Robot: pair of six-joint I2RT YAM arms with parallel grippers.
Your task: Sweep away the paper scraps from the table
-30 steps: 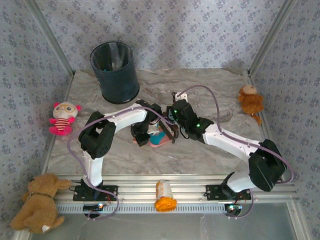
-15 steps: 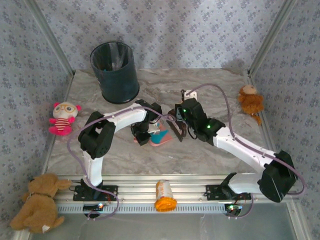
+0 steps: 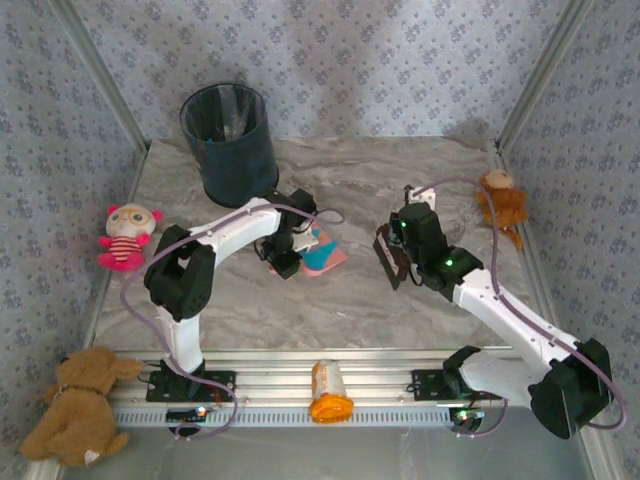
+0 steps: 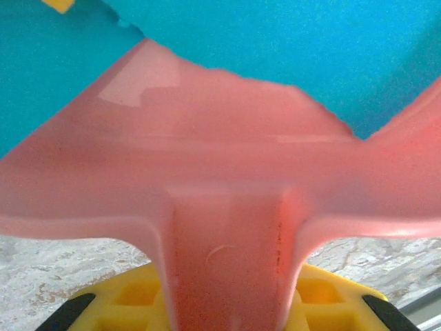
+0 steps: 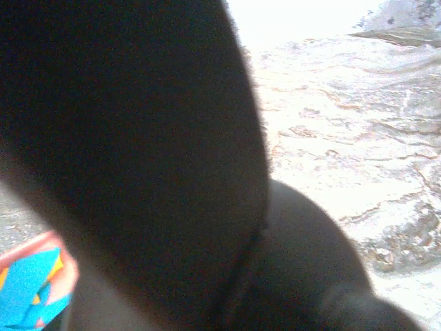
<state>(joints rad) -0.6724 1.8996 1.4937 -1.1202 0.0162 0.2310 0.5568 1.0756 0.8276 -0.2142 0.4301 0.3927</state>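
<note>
Mid-frame over the counter (image 3: 400,190), the left claw (image 3: 288,260) clamps the pink dustpan (image 3: 335,258), paper scraps (image 3: 318,259) heaped inside, while right of it the right claw (image 3: 396,256) apparently grips a dark brush (image 3: 386,266).

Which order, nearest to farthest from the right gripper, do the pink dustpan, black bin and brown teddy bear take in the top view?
From the right gripper, which holds a dark brush:
1. Pink dustpan, just to its left.
2. Black bin, far left corner.
3. Brown teddy bear, near left corner.
</note>
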